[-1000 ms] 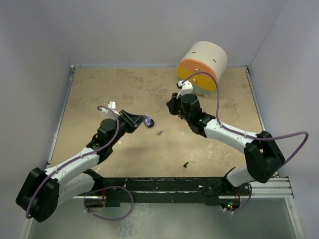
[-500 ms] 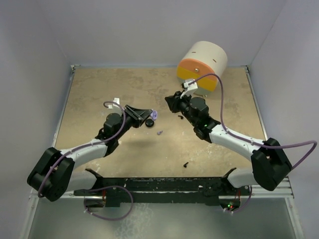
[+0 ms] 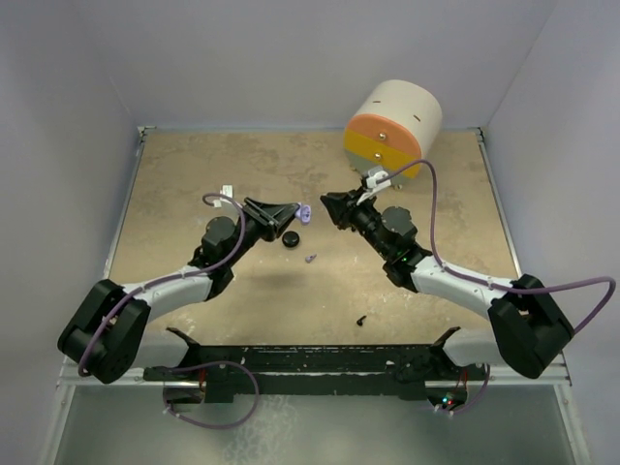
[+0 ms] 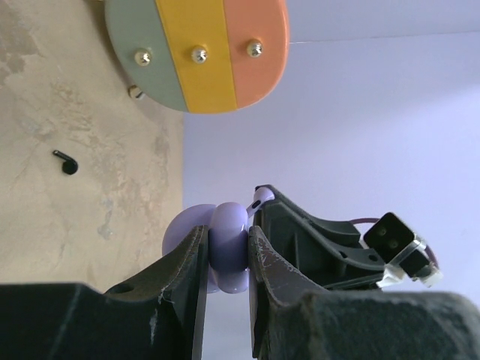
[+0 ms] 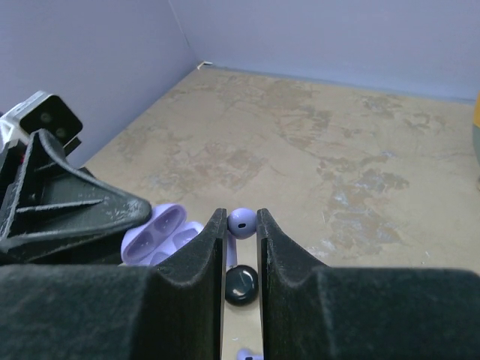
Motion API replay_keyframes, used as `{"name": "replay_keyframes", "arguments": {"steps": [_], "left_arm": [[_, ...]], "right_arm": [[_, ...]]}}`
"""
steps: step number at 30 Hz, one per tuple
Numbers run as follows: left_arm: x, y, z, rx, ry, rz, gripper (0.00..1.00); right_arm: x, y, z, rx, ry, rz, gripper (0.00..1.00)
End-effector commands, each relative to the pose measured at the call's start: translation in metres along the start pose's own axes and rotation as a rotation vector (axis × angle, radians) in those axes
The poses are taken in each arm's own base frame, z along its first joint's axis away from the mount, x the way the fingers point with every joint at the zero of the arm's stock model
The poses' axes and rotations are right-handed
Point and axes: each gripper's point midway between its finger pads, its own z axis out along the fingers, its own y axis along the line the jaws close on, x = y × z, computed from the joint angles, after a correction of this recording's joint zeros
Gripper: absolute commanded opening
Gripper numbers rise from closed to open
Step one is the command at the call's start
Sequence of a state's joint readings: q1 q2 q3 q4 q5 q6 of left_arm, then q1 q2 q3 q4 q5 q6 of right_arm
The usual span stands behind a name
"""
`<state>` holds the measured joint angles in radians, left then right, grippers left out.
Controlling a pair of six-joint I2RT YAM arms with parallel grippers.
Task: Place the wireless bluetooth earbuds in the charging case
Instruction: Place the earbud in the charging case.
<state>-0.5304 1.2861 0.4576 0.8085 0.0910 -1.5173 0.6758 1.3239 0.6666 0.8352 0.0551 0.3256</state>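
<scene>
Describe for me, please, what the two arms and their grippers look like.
Both the left arm and right arm have white links between bulky black joints. A lilac cable loops loosely along each. The left gripper and right gripper are matte black, with thick wedge-shaped jaws narrowing to flat tips. Each wrist carries a small black-and-white camera.

Above the middle of the surface [image 3: 194,174], the lilac case [image 4: 229,251] clamped in the left fingers [image 4: 191,277] and the earbud [image 5: 241,221] pinched in the right fingers [image 5: 279,262] leave barely a gap, a black puck [image 3: 290,238] sits just below them, a big drum [image 3: 397,116] crowds the far right, and the far left lies open.
</scene>
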Motion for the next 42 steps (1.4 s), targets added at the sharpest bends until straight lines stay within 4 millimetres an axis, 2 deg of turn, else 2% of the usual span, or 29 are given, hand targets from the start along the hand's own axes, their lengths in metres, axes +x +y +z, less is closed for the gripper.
{"name": "replay_keyframes", "arguments": {"steps": [1, 10, 22, 29, 35, 42], "left_arm": [[-0.005, -0.051, 0.009, 0.167, 0.002, -0.057, 0.00], [-0.006, -0.049, 0.013, 0.184, 0.001, -0.112, 0.00], [-0.007, -0.060, 0.014, 0.240, 0.029, -0.323, 0.00], [-0.009, -0.053, 0.006, 0.295, 0.045, -0.464, 0.00], [-0.005, -0.047, 0.003, 0.305, 0.057, -0.510, 0.00], [-0.003, -0.041, 0.000, 0.320, 0.075, -0.563, 0.00]], "right_arm": [[-0.049, 0.024, -0.005, -0.118, -0.205, -0.030, 0.00], [-0.069, 0.037, -0.009, -0.176, -0.297, -0.046, 0.00], [-0.064, 0.045, -0.006, -0.197, -0.307, -0.066, 0.00], [-0.065, 0.046, -0.004, -0.194, -0.313, -0.074, 0.00], [-0.063, 0.049, -0.003, -0.199, -0.311, -0.079, 0.00], [-0.053, 0.052, 0.004, -0.204, -0.282, -0.090, 0.00]]}}
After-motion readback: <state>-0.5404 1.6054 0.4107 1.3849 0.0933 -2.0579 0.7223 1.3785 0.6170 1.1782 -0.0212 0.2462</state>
